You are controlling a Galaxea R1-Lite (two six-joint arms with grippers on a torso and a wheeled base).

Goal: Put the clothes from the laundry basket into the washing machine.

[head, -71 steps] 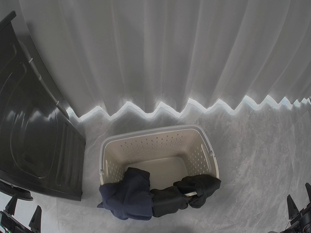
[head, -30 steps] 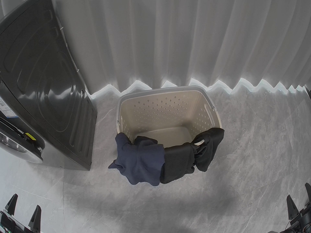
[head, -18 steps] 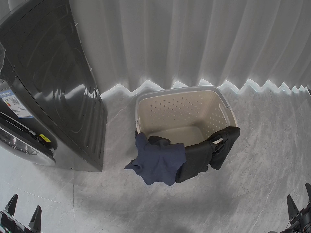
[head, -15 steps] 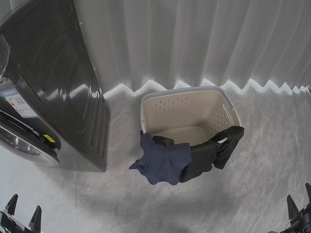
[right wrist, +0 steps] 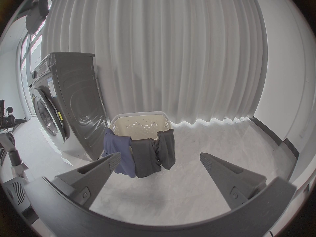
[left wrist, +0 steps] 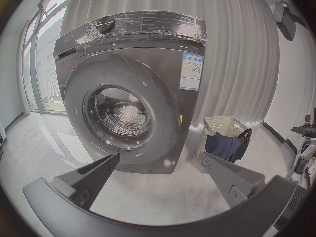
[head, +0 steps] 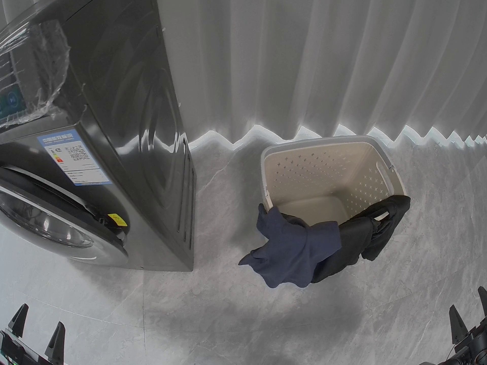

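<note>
The whole head view has swung since the earlier frames. The washer now takes up the left side and the basket sits further right, which is the camera moving, not the things. Both grippers sit at the same lower corners as before.

The left gripper (head: 38,320) is low at the near left, jaws spread wide and empty. The right gripper (head: 466,302) is low at the near right, also spread and holding nothing. Bare grey floor (head: 228,320) lies between them and the work.

The clothes hang over the near rim of the basket (head: 324,145), half in and half out. A navy piece (head: 294,252) droops lowest on the washer side. A black piece (head: 350,247) lies touching it, and more black cloth (head: 388,219) is bunched at the right corner. They look soft and limp, and the rest of the basket's pale bottom is bare.

The washer (head: 127,128) stands just left of the basket, apart from it, and its round glass door stands ajar. A white curtain (head: 304,51) hangs behind.

By my reading nothing is loaded yet. The door is already partly open, and every piece has still to be carried across.
</note>
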